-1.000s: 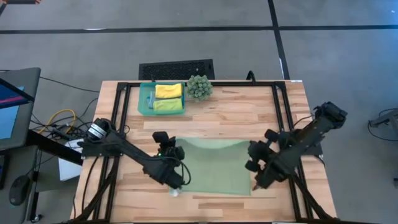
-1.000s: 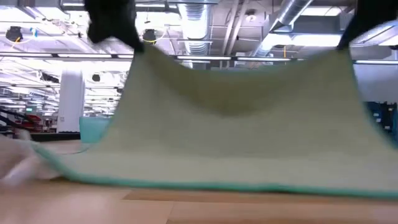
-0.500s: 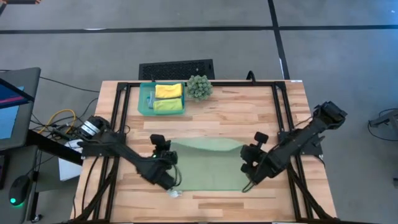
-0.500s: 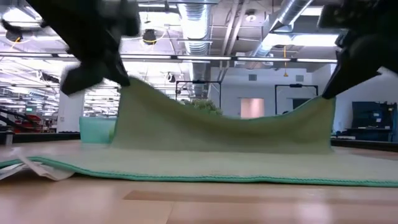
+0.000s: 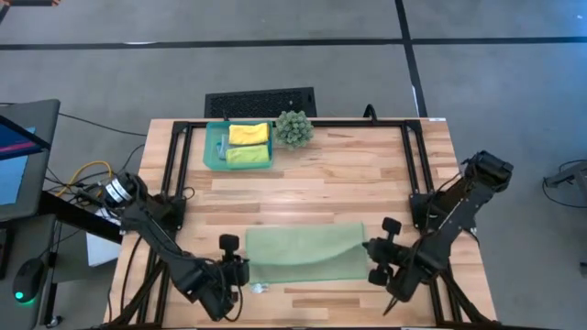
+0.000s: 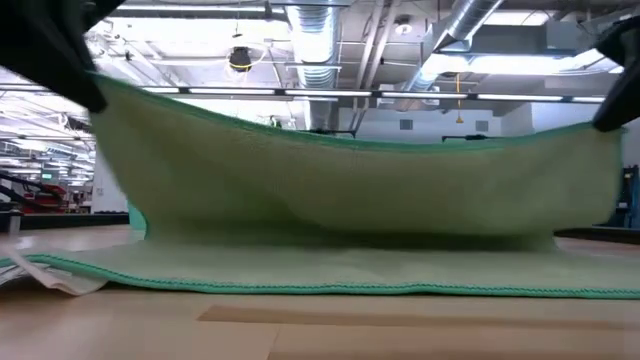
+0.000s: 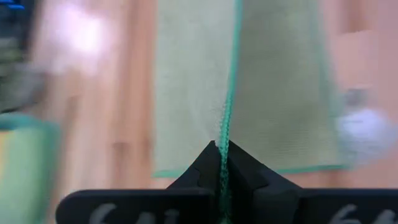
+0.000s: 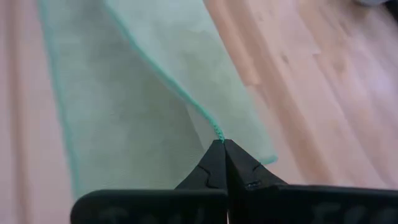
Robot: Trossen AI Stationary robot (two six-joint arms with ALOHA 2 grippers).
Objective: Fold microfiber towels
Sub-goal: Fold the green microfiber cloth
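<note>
Sage towel (image 5: 307, 254) hangs pinched between left hand (image 7: 222, 163) and right hand (image 8: 222, 155).

Towel (image 5: 307, 254) lies near the table's (image 5: 367, 170) front edge.

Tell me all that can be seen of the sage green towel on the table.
The sage towel is a soft, fuzzy cloth, pale green with a darker teal stitched edge. It lies near the table's front edge, partly folded: its lower layer rests flat on the wood, and its upper layer hangs sagging between two lifted corners. The left gripper and the right gripper each pinch one corner, fingers shut.
</note>
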